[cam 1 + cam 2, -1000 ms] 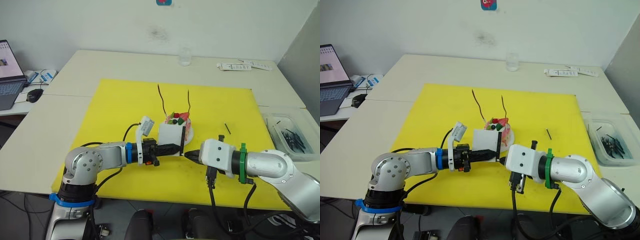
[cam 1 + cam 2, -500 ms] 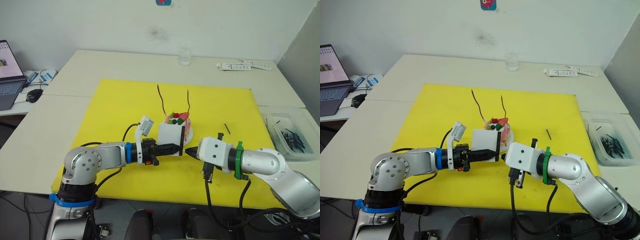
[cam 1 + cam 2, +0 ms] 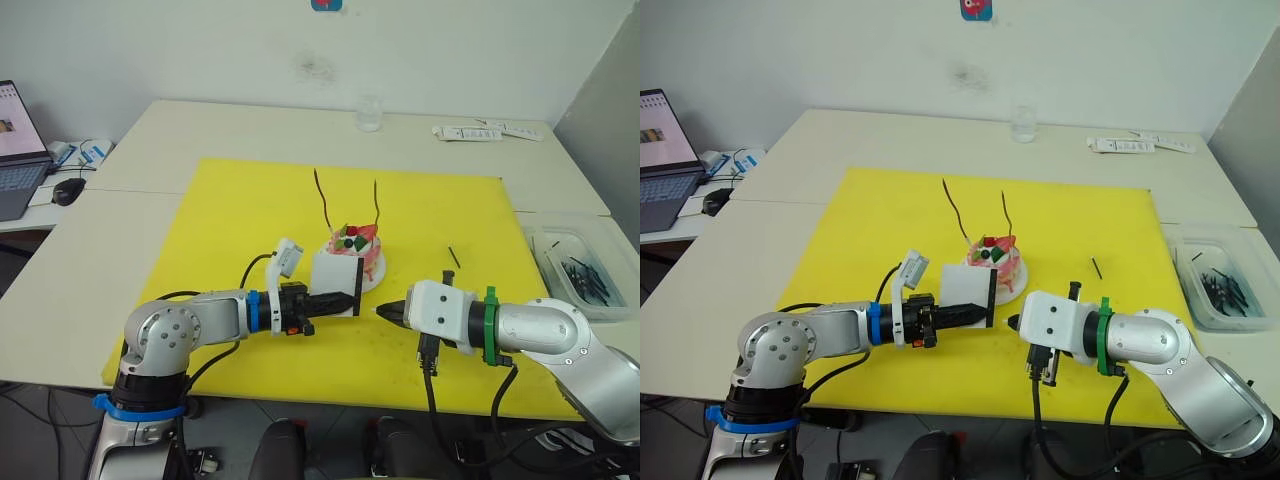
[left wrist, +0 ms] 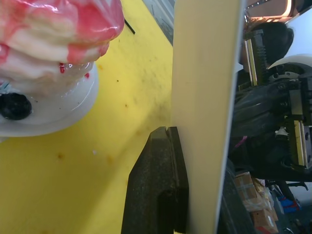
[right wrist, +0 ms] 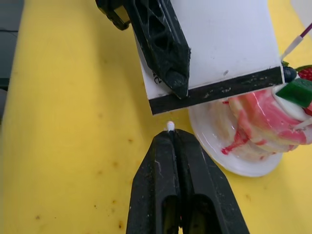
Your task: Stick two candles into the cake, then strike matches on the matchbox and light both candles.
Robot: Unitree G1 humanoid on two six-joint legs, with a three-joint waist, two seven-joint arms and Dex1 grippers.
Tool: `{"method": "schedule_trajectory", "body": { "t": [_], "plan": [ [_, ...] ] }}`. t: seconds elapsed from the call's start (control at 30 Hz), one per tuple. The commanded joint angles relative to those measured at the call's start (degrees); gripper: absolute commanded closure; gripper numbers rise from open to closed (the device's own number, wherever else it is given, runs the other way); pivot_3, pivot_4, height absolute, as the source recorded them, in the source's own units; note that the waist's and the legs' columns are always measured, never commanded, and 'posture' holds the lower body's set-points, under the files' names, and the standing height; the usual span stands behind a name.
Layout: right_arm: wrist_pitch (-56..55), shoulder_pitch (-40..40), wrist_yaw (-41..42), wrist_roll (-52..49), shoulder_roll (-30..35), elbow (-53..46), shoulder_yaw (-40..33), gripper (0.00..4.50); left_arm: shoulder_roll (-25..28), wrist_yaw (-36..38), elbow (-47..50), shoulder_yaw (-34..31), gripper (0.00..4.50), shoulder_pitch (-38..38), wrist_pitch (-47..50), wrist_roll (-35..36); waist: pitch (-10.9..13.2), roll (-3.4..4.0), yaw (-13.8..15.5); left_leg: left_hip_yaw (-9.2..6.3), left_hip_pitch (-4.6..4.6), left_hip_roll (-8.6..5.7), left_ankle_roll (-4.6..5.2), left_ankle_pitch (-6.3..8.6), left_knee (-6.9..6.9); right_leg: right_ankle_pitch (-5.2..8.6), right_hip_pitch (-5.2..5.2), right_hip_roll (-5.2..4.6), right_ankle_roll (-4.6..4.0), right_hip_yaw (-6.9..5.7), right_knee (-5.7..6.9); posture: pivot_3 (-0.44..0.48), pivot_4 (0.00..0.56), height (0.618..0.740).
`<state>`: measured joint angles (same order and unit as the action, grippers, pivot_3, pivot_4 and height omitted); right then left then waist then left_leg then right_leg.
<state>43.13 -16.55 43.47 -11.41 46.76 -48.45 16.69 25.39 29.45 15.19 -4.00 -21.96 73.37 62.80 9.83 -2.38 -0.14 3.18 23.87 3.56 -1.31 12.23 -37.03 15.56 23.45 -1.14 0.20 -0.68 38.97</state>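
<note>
White matchbox (image 3: 336, 276): upright, black strip edge facing the right gripper, pinched by left gripper (image 3: 345, 298), just beside cake (image 3: 358, 250) at its 7 o'clock.
Right gripper (image 5: 171, 141): fingers pressed together on a match (image 5: 170, 126), tip just short of the strip.
Candles (image 3: 323, 198): standing in cake.
Yellow mat (image 3: 240, 210): open at 9 o'clock.

1. Cake (image 3: 357, 250): small, round, pink with white cream, strawberry and berries on top; sits on a small white plate on the yellow mat.
2. Candles (image 3: 321, 196): two thin wavy dark sticks; both stand upright in the cake.
3. Matchbox (image 3: 336, 280): flat, white, black strip along one edge; held on edge just in front of the cake.
4. Match (image 5: 170, 126): white tip close to the black strip; a second match (image 3: 455, 257) lies on the mat, well apart.
</note>
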Motion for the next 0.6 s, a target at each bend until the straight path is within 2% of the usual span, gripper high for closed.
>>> {"method": "schedule_trajectory", "body": {
  "t": [0.03,0.6],
  "plan": [
    [-0.4,-1.5,-0.6,0.7,-0.8,-0.5,0.9,4.47,0.0,0.3,0.9,-0.6,4.50,-0.1,0.0,1.0,0.0,0.00,0.0,0.01,0.00,0.00,0.00,0.00,0.00,0.00,0.00,0.00,0.00,0.01,0.00,0.000,0.150,0.706],
    [-1.7,-3.8,-0.6,4.4,-3.7,3.7,4.4,4.47,-0.9,-0.7,2.1,-1.2,4.50,0.9,0.6,2.4,0.0,0.00,0.0,0.01,0.00,0.00,0.00,0.00,0.00,0.00,0.00,-0.01,0.00,0.00,-0.01,0.000,0.150,0.706]
  ]
}}
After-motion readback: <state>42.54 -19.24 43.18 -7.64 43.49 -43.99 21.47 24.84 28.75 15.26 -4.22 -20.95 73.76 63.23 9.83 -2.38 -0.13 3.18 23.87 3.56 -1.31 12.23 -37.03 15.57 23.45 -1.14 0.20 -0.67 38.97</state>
